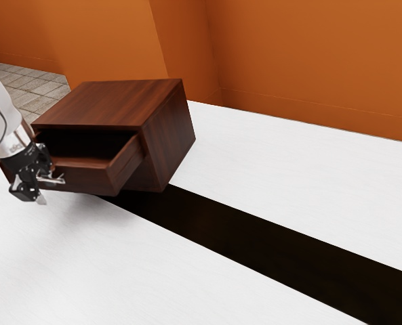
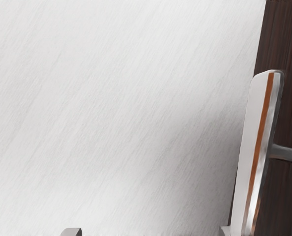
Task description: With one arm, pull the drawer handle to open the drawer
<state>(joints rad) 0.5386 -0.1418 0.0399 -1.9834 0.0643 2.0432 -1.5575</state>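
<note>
A dark wooden cabinet [image 1: 129,108] stands on the white table [image 1: 268,156], and its drawer [image 1: 95,169] is slid partway out toward the exterior view's left. A silver bar handle [image 1: 53,180] sits on the drawer front. My black gripper [image 1: 32,194] hangs right at that handle, pointing down at the table. In the wrist view the handle [image 2: 259,152] stands off the dark drawer front [image 2: 286,98] on a short post. It lies just outside one of my fingertips [image 2: 224,231]. The fingers are wide apart with bare table between them, so the gripper is open.
A black strip [image 1: 268,247] crosses the table diagonally, starting under the cabinet. Orange walls [image 1: 309,47] close the back, and tiled floor [image 1: 28,84] shows at the upper left. White table surface [image 1: 85,271] stretches in front of the drawer.
</note>
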